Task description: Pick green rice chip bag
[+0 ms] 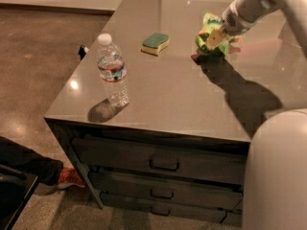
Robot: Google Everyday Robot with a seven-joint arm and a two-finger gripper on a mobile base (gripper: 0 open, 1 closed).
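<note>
The green rice chip bag (207, 33) is a crumpled bright green pouch at the far right of the grey cabinet top (168, 90). My gripper (217, 37) reaches in from the upper right on its white arm (249, 6) and is shut on the bag. The bag hangs a little above the surface, with a dark shadow (201, 59) under it. Part of the bag is hidden behind the fingers.
A clear water bottle (112, 71) with a white cap stands upright near the front left. A green-topped yellow sponge (155, 42) lies in the middle back. Drawers (163, 164) are below. My white base (278, 176) fills the lower right. A shoe (69, 176) is on the floor at the left.
</note>
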